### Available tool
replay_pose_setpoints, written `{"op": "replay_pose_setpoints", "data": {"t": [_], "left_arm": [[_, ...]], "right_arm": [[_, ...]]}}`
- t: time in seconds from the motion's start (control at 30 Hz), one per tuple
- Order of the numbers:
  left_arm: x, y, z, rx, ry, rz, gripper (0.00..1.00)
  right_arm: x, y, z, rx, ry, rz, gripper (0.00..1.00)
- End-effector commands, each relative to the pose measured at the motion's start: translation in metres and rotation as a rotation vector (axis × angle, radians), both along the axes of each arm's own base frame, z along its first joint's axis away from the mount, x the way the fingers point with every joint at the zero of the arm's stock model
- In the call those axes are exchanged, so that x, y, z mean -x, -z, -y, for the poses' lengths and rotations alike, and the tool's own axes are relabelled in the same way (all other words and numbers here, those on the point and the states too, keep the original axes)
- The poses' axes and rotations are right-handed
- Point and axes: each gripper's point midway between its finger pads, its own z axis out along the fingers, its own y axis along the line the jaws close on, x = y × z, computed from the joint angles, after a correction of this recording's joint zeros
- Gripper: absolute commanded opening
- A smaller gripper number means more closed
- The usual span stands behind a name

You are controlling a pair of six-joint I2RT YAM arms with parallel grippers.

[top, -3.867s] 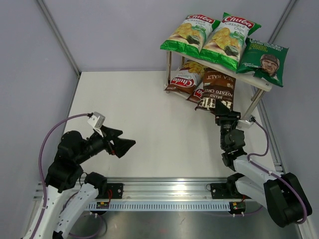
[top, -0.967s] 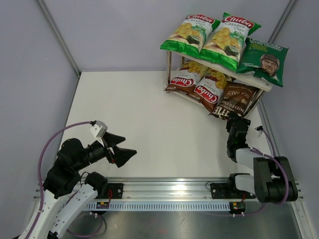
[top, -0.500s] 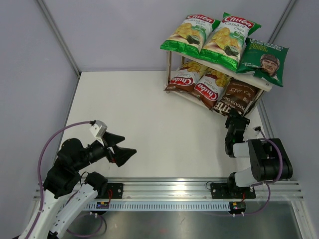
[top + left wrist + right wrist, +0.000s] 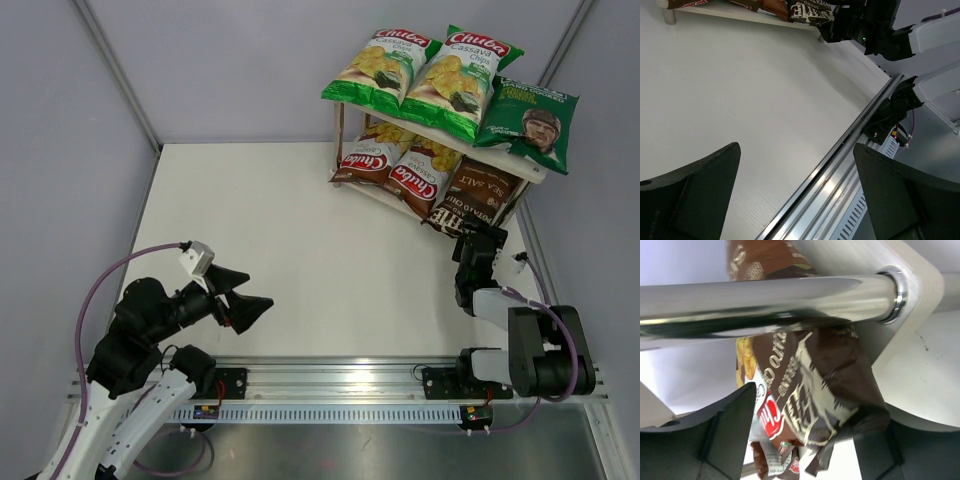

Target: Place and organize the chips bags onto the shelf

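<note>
The shelf (image 4: 534, 171) stands at the back right. On its top board lie two green Chuba bags (image 4: 385, 66) (image 4: 460, 80) and a dark green bag with a man's portrait (image 4: 528, 122). On the lower board lie two brown-red Chuba bags (image 4: 370, 160) (image 4: 418, 178) and the dark brown Kettle bag (image 4: 472, 198). My right gripper (image 4: 478, 232) sits at the Kettle bag's near end. In the right wrist view its jaws (image 4: 810, 410) stand open around the Kettle bag's (image 4: 820, 375) crimped end, under a metal post (image 4: 790, 295). My left gripper (image 4: 255, 290) (image 4: 796, 150) is open and empty, high over the table's near left.
Grey walls close in the white table (image 4: 300, 230). A metal rail (image 4: 330, 375) runs along its near edge between the arm bases. The shelf's front right post (image 4: 508, 208) stands just beside my right gripper.
My right gripper has pushed the Kettle bag into the lower tier beside the brown-red bags, then opened and let go of it. The left arm has barely moved.
</note>
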Motion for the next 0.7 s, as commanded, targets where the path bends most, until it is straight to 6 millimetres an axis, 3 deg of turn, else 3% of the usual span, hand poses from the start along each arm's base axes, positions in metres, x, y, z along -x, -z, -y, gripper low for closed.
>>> {"op": "replay_pose_setpoints", "data": {"t": [0.0,0.1,0.27,0.67], "left_arm": [[-0.006,-0.007,-0.004,0.007,-0.046,0.024,0.99],[-0.028,-0.001,-0.019,-0.03,-0.192,-0.01,0.99],[-0.052,0.014,-0.033,-0.104,-0.336,-0.085,0.99],[-0.074,0.025,-0.047,-0.188,-0.457,-0.118,0.99]], "right_arm": [[0.009,-0.005,0.003,0.046,-0.006,-0.082,0.81],[0.017,-0.008,-0.004,0.054,-0.049,-0.099,0.99],[0.031,-0.014,-0.012,0.05,-0.1,-0.121,0.99],[0.049,-0.032,-0.037,0.073,-0.265,-0.151,0.99]]}}
